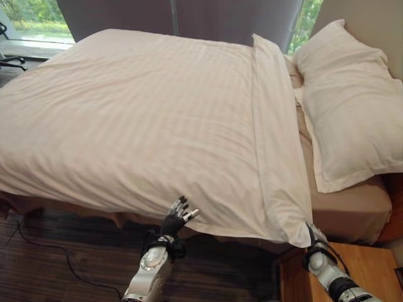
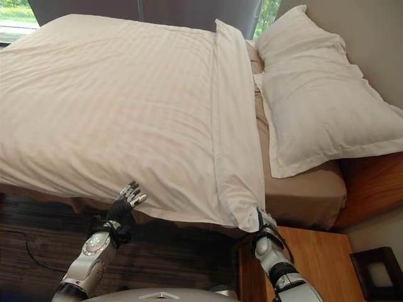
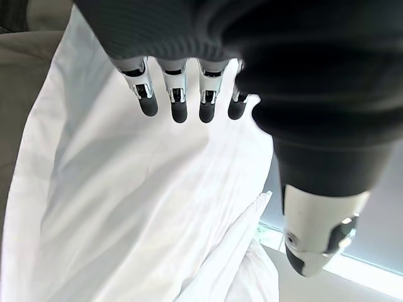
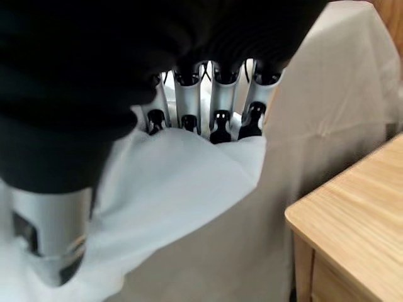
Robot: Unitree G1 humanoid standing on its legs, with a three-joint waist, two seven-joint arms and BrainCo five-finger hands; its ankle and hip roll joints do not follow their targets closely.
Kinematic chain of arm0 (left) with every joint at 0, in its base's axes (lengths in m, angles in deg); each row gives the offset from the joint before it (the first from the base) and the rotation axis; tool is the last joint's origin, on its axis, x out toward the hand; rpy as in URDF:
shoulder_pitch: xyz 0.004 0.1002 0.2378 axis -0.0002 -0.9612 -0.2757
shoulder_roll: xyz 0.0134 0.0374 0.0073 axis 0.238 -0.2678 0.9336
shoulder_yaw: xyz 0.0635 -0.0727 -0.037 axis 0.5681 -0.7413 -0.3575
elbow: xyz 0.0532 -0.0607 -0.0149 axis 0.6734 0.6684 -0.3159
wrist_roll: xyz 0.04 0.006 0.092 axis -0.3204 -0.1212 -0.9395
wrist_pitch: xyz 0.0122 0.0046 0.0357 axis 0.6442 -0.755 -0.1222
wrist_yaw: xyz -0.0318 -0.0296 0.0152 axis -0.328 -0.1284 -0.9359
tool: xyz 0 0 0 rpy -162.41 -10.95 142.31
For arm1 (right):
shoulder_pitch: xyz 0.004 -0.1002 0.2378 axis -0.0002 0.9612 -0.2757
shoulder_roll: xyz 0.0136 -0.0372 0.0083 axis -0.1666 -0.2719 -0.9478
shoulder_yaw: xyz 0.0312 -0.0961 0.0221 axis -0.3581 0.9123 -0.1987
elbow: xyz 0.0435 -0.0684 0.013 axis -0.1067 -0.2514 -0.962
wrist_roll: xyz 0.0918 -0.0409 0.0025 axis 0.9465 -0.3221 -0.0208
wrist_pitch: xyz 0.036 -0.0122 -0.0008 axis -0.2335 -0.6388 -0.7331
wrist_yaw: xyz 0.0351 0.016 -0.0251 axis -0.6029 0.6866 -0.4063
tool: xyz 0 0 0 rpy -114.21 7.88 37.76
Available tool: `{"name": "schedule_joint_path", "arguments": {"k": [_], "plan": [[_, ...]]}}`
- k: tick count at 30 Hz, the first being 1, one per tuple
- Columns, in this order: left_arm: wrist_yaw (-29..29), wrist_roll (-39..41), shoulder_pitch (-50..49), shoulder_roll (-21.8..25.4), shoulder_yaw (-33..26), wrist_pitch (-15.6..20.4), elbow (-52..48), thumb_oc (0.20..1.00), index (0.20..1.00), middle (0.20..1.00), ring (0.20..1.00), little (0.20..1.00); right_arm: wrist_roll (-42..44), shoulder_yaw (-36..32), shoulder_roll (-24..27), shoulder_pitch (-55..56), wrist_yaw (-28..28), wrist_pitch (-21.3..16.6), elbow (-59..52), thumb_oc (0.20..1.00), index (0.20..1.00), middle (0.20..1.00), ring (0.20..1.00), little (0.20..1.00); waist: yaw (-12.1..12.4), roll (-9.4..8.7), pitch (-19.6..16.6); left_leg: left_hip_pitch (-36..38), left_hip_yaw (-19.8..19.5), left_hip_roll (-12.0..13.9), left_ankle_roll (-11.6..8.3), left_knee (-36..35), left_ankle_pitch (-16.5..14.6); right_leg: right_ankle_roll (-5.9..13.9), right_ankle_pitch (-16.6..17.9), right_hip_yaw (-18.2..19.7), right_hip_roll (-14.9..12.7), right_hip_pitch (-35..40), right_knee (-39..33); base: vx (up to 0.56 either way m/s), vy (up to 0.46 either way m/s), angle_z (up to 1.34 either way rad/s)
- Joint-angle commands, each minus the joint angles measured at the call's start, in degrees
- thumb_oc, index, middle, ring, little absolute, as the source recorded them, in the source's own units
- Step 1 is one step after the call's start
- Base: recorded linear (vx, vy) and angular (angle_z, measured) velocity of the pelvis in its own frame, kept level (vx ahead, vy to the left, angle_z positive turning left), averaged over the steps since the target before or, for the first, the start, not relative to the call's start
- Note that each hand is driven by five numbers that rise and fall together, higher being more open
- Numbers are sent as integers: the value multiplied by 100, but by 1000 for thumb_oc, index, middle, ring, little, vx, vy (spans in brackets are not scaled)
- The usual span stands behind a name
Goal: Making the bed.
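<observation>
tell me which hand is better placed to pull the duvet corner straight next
Right. The right hand already has its fingers on the duvet at its near corner by the nightstand. The left hand hovers open at the hanging edge, gripping nothing.

This is a bedroom, plainly a home or hotel room. A wide bed [image 1: 352, 214] takes up most of the space, covered by a pale striped duvet [image 1: 138, 119] with its top edge folded back, and a large white pillow [image 1: 349, 107] lies at the head end. A wooden nightstand [image 2: 321, 264] stands beside the bed. Grey curtains [image 1: 189, 16] hang before windows [image 1: 38, 19] showing greenery outside, and the floor [image 1: 63, 264] is dark wood.
</observation>
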Motion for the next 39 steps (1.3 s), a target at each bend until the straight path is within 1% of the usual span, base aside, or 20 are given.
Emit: {"name": "schedule_joint_path", "arguments": {"k": [1, 2, 4, 6, 8, 10, 11, 14, 17, 18, 19, 20, 24, 25, 27, 28, 33, 34, 37, 39], "plan": [[-89, 75, 42, -191, -253, 210, -155, 1000, 1000, 1000, 1000, 1000, 614, 155, -67, 1612, 679, 817, 1501, 1000, 1000, 1000, 1000, 1000, -326, 322, 218, 217, -8, 604, -293, 306, -140, -289, 42, 178, 125, -648, 68, 0, 0, 0], [-105, 104, 18, -181, -274, 194, -158, 1000, 1000, 1000, 1000, 1000, 793, 33, -14, 1607, 644, 793, 1415, 1000, 1000, 1000, 1000, 1000, -324, 287, 219, 216, -17, 598, -287, 311, -145, -284, 48, 174, 123, -650, 76, 0, 0, 0], [-79, 135, 47, -190, -337, 180, -91, 1000, 1000, 1000, 1000, 1000, 1714, -427, 38, 1648, 571, 555, 1020, 1000, 1000, 1000, 1000, 1000, -380, 208, 206, 221, -3, 598, -289, 312, -153, -260, 60, 194, 110, -675, 103, -7, -3, 2], [-43, 154, 78, -254, -405, 197, 61, 1000, 1000, 1000, 1000, 1000, 3292, -1137, -19, 1760, 632, 163, 439, 1000, 1000, 1000, 1000, 1000, -498, 172, 153, 235, 60, 594, -288, 297, -153, -252, 92, 250, 111, -728, 115, 4, 6, 2], [-15, 147, 116, -316, -477, 203, 231, 1000, 1000, 1000, 1000, 1000, 4190, -1618, -91, 1841, 609, -34, 144, 1000, 1000, 1000, 1000, 1000, -584, 163, 128, 267, 91, 574, -284, 279, -164, -244, 110, 274, 100, -758, 122, 26, 33, -7], [31, 296, 159, -416, -573, 206, 471, 1000, 1000, 1000, 1000, 1000, 5332, -2235, -201, 1839, 590, -379, -193, 1000, 1000, 1000, 1000, 1000, -700, 171, 88, 307, 107, 546, -291, 260, -176, -228, 132, 284, 74, -766, 117, 21, 41, -19], [30, 297, 170, -415, -575, 209, 477, 1000, 1000, 1000, 1000, 1000, 5338, -2236, -202, 1833, 592, -380, -193, 1000, 1000, 1000, 1000, 1000, -692, 178, 83, 283, 114, 559, -287, 265, -158, -239, 152, 293, 87, -796, 119, 29, 38, -25], [-23, 451, 172, -451, -660, 239, 579, 1000, 1000, 1000, 1000, 1000, 6246, -2709, -161, 1824, 590, -788, -964, 1000, 1000, 1000, 1000, 1000, -772, 186, 26, 331, 129, 527, -313, 236, -165, -217, 151, 251, 64, -787, 125, 28, 30, -19], [-30, 478, 182, -452, -668, 256, 598, 1000, 1000, 1000, 1000, 1000, 6269, -2740, -149, 1834, 576, -849, -1217, 1000, 1000, 1000, 1000, 1000, -777, 185, -4, 298, 143, 538, -313, 240, -143, -227, 181, 258, 74, -833, 127, 12, 7, -8], [-39, 540, 181, -464, -693, 273, 650, 1000, 1000, 1000, 1000, 1000, 6316, -2805, -65, 1810, 571, -985, -1629, 1000, 1000, 1000, 1000, 1000, -787, 165, -26, 344, 139, 509, -323, 217, -165, -205, 168, 223, 47, -786, 113, 7, 3, -4], [-40, 540, 186, -462, -696, 274, 652, 1000, 1000, 1000, 1000, 1000, 6314, -2804, -70, 1809, 567, -982, -1637, 1000, 1000, 1000, 1000, 1000, -783, 170, -34, 319, 144, 522, -318, 223, -147, -216, 189, 231, 59, -816, 115, 43, 14, -3], [-64, 556, 201, -462, -688, 295, 661, 1000, 1000, 1000, 1000, 1000, 6333, -2807, 41, 1730, 539, -1098, -2031, 1000, 1000, 1000, 1000, 1000, -787, 152, -51, 340, 139, 504, -324, 216, -164, -200, 179, 214, 44, -794, 116, 0, 0, 0], [-133, 536, 240, -397, -688, 305, 717, 1000, 1000, 1000, 1000, 1000, 6409, -2738, 237, 1609, 791, -1244, -3006, 1000, 1000, 1000, 1000, 1000, -791, 124, -84, 345, 161, 500, -330, 210, -152, -185, 193, 206, 38, -807, 122, 0, 0, 0], [-197, 537, 255, -360, -677, 302, 705, 1000, 1000, 1000, 1000, 1000, 6458, -2622, 345, 1488, 979, -1302, -3548, 1000, 1000, 1000, 1000, 1000, -766, 126, -108, 322, 167, 514, -327, 208, -127, -197, 210, 203, 42, -840, 131, 14, -11, 4], [-244, 541, 238, -339, -670, 294, 656, 1000, 1000, 1000, 1000, 1000, 6533, -2537, 404, 1365, 1100, -1385, -3987, 329, 329, 329, 329, 329, -726, 131, -110, 320, 159, 512, -323, 206, -125, -204, 203, 193, 37, -837, 132, 9, -7, 7], [-276, 560, 224, -336, -679, 285, 626, 1000, 1000, 1000, 1000, 1000, 6579, -2509, 400, 1333, 1170, -1426, -4225, 200, 200, 200, 200, 200, -711, 133, -106, 317, 152, 510, -321, 207, -124, -205, 203, 181, 35, -831, 132, 16, -5, 6], [-419, 718, 160, -320, -651, 273, 435, 1000, 1000, 1000, 1000, 1000, 7365, -2420, -2, 1091, 1466, -1756, -5029, 200, 200, 200, 200, 200, -580, 217, -92, 262, 68, 501, -315, 201, -110, -215, 172, 127, 25, -822, 122, 11, -2, 5], [-514, 814, 149, -323, -576, 266, 368, 1000, 1000, 1000, 1000, 1000, 7607, -2292, -156, 962, 1568, -1793, -5184, 200, 200, 200, 200, 200, -538, 257, -65, 251, 43, 495, -321, 192, -93, -221, 164, 111, 22, -808, 110, 18, -5, 16], [-632, 937, 153, -300, -512, 267, 257, 1000, 1000, 1000, 1000, 1000, 7828, -2165, -234, 779, 1639, -1831, -5178, 200, 200, 200, 200, 200, -478, 302, -26, 230, 2, 491, -326, 183, -81, -226, 156, 85, 20, -793, 94, 5, -10, 11], [-753, 1128, 208, -263, -377, 306, 92, 1000, 1000, 1000, 1000, 1000, 8121, -1937, -328, 426, 1714, -1914, -5126, 200, 200, 200, 200, 200, -384, 393, 78, 164, -62, 490, -348, 176, -41, -229, 146, 65, 4, -808, 76, -32, -20, 11]]}}
